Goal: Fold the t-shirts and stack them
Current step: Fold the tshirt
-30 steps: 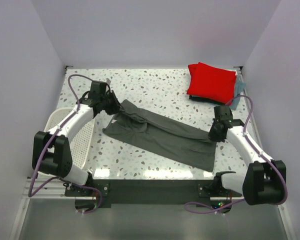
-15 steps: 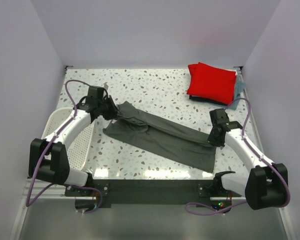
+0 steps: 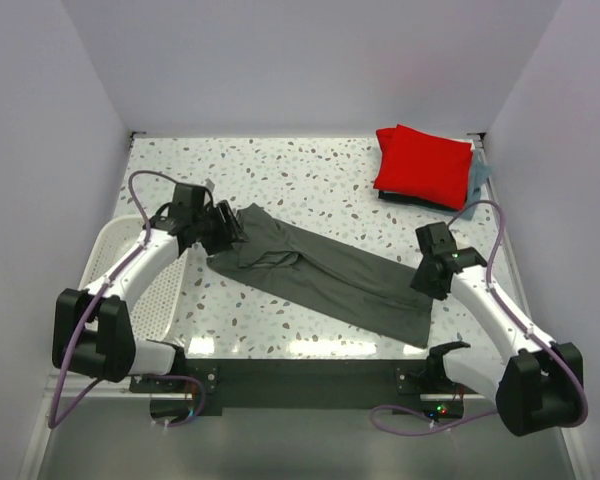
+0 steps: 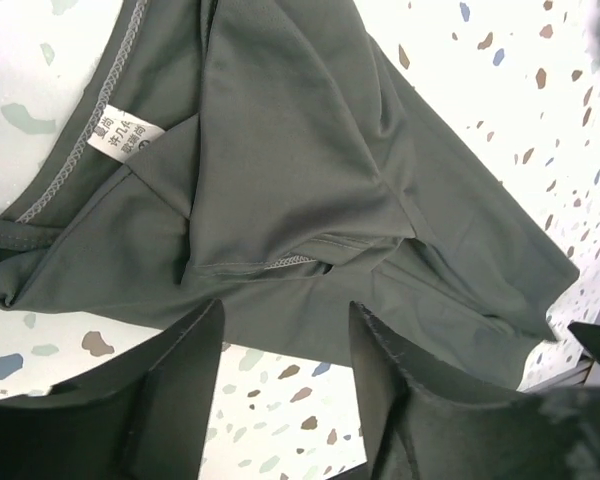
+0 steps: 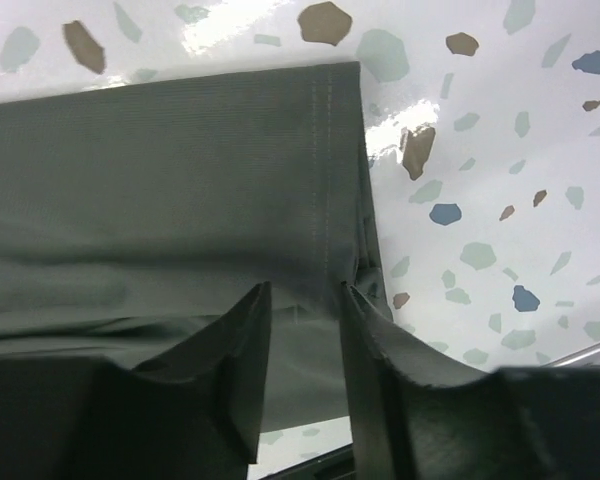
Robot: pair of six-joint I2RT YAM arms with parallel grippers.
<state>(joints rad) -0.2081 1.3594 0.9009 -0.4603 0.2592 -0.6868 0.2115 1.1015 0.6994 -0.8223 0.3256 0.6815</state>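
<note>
A large dark grey t-shirt (image 3: pixel 320 270) lies flat in a long diagonal strip across the table, collar end at the left and hem at the near right. My left gripper (image 3: pixel 226 229) (image 4: pixel 285 322) hovers open over the collar end of the grey shirt (image 4: pixel 300 150), holding nothing. My right gripper (image 3: pixel 427 281) (image 5: pixel 305 297) stands open just above the hem corner of that grey cloth (image 5: pixel 180 170), its fingers apart and not pinching it. A folded bright red t-shirt (image 3: pixel 425 165) tops a pile at the back right, and a light blue-grey one (image 3: pixel 478 178) peeks out beneath it.
A white mesh basket (image 3: pixel 120 245) sits at the left edge under the left arm. Pale walls close in the table on three sides. A dark rail (image 3: pixel 310 385) runs along the near edge between the arm bases.
Both grippers have gone from shut to open and let go of the grey shirt. Its ends have settled onto the table, and both arms have drawn slightly toward the near edge.
</note>
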